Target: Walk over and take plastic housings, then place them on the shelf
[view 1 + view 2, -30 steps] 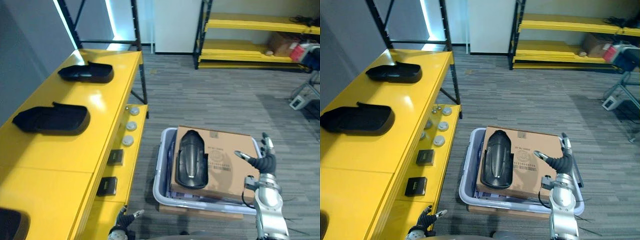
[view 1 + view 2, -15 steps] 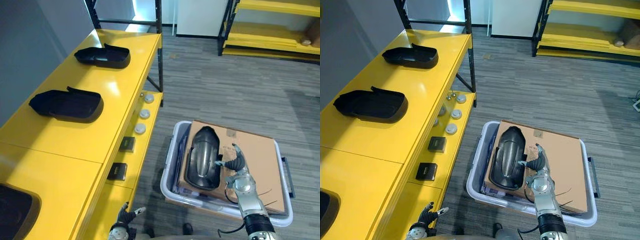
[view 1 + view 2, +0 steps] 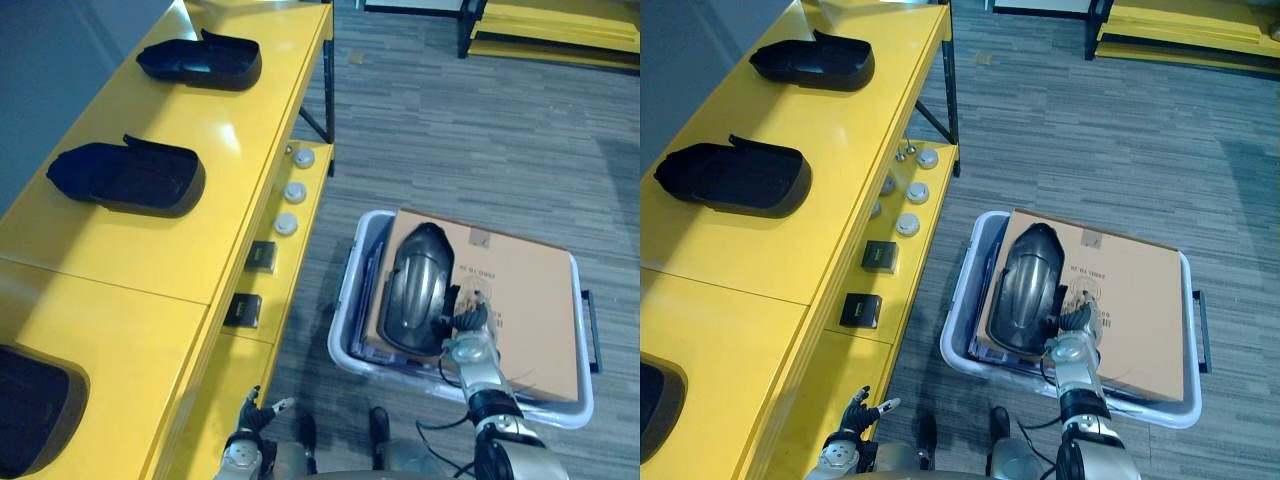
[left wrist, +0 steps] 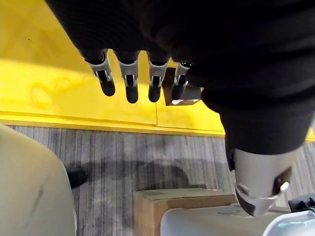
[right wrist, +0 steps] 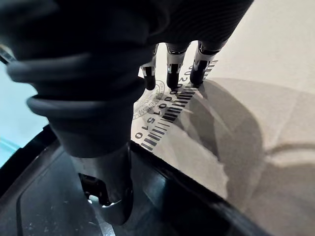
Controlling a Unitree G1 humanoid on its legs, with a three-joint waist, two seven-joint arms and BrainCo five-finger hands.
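A black plastic housing lies on a brown cardboard sheet that covers a pale crate on the floor. My right hand is at the housing's near right edge. In the right wrist view its straight fingers reach over the cardboard, while the thumb hangs over the housing's dark rim; it grips nothing. Three more black housings sit on the yellow shelf. My left hand hangs open low beside the shelf, fingers straight.
Two small black boxes and round white pieces lie on the shelf's lower ledge beside the crate. Grey carpet spreads behind and to the right of the crate. Another yellow rack stands at the far back.
The camera has come closer and tipped down. My right hand has moved from the cardboard's right side leftwards to the housing's edge. The left hand has stayed low.
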